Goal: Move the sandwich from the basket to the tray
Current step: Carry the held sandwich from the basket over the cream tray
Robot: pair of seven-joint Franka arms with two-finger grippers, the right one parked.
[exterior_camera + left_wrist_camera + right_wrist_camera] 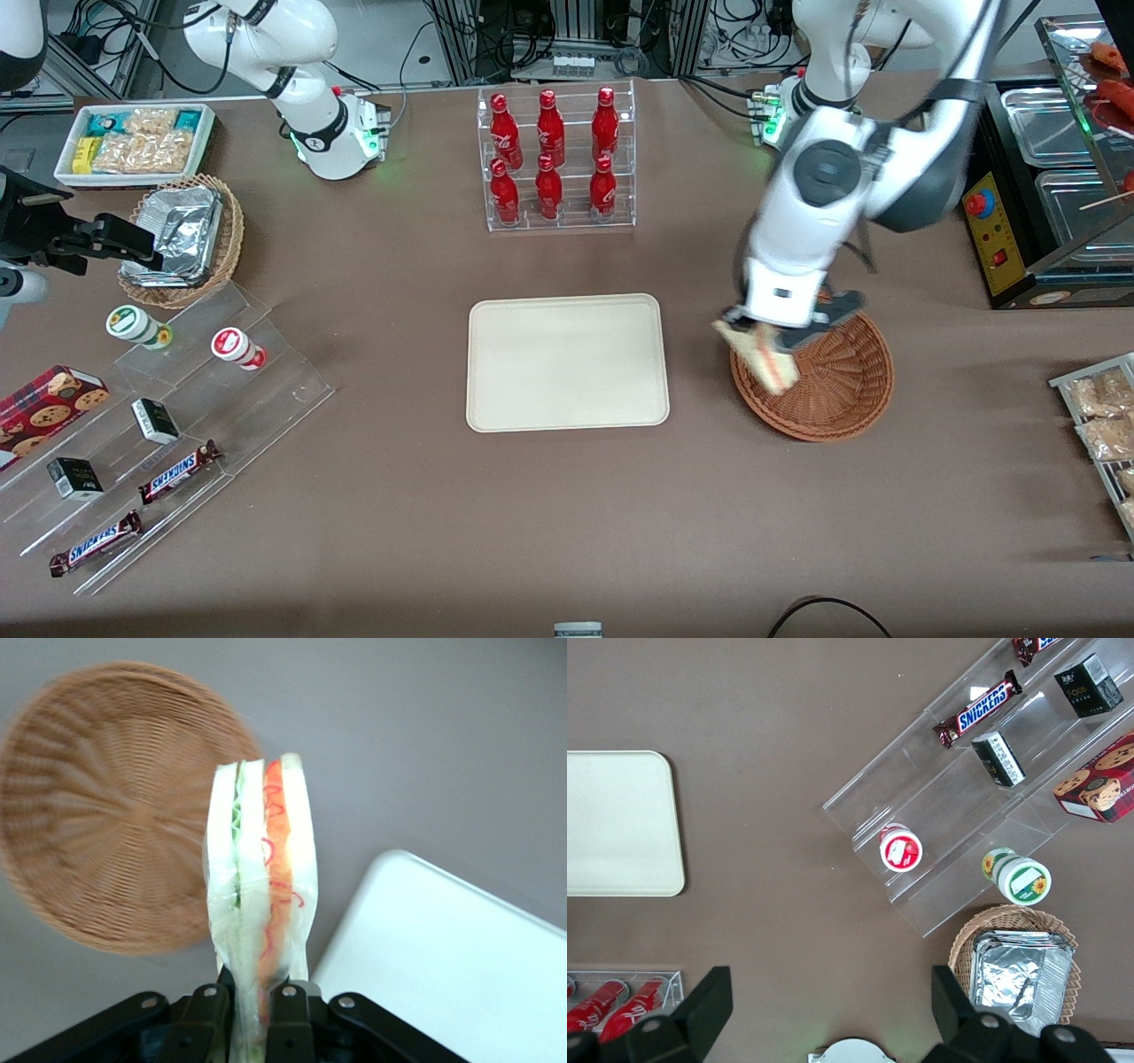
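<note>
Reddish-brown woven wicker makes up the round, shallow basket [828, 390], which sits on the brown table [532, 514] toward the working arm's end, just beside the flat cream-coloured rectangular tray [567, 363] with rounded corners and a low rim. The left arm's black two-finger gripper [769, 335] hangs over the basket's rim on the side nearest the tray, and its fingers [205, 1020] are clamped on the small triangular wedge of white-bread sandwich [762, 354]. In the wrist view the sandwich [261, 895] stands on edge between the pads, wrapped in clear film (the red, orange and green filling runs in stripes along the cut face), with the basket [97, 815] and a corner of the tray [461, 948] both below it. From the front, the sandwich is held clear of the basket floor, tilted, with one corner poking out past the rim toward the tray. The basket itself holds nothing else, and the tray's surface is bare. Farther from the front camera than the tray stands a clear acrylic rack of six red bottles [554, 159].
</note>
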